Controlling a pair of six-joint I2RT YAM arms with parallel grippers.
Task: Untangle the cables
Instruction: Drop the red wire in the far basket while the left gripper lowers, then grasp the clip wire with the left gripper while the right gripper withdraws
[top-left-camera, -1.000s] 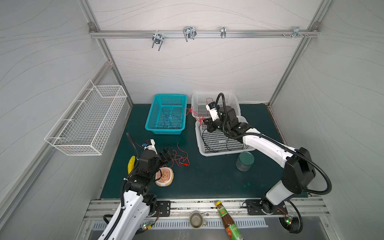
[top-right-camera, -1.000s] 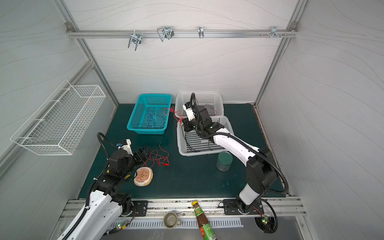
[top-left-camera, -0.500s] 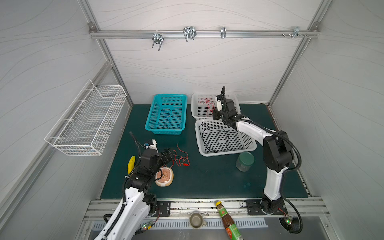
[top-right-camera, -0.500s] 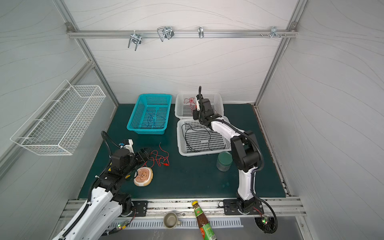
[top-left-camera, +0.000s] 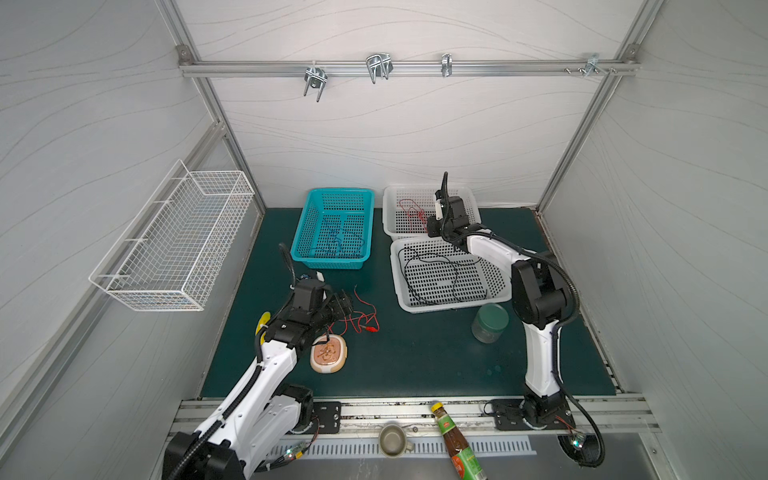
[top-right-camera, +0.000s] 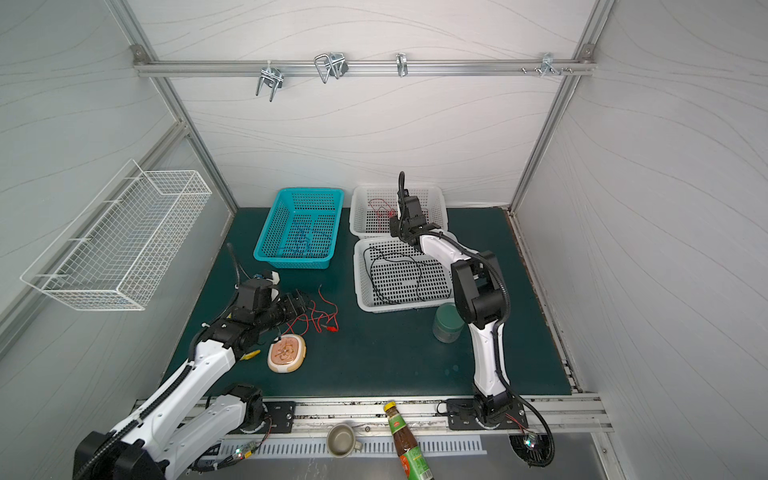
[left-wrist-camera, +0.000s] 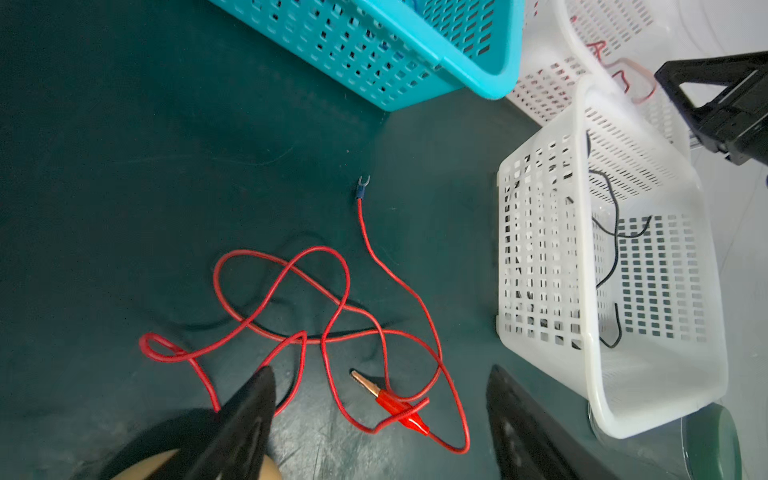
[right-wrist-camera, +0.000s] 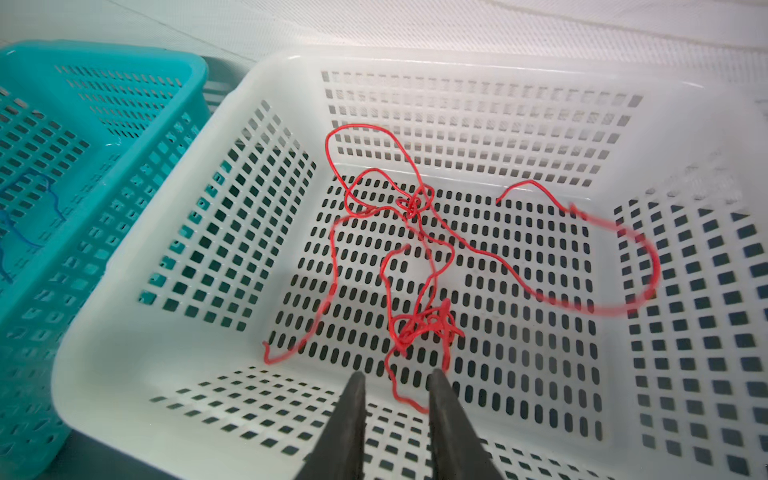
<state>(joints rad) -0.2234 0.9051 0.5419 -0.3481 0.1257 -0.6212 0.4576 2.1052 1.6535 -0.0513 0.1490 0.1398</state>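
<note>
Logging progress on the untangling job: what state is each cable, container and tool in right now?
loose red cable: on the mat, loops crossing each other
knotted red cable: lying in the far white basket
black cable: slack in the near white basket
blue cable: in the teal basket
left tool: open, hovering over the loose red cable
right tool: slightly open, over the far white basket
jar: upright, lid on
bottle: on its side, capped

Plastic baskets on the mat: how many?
3. The teal basket at the back; the far white basket right of it; the near white basket just in front of that one. None looks hidden.
</note>
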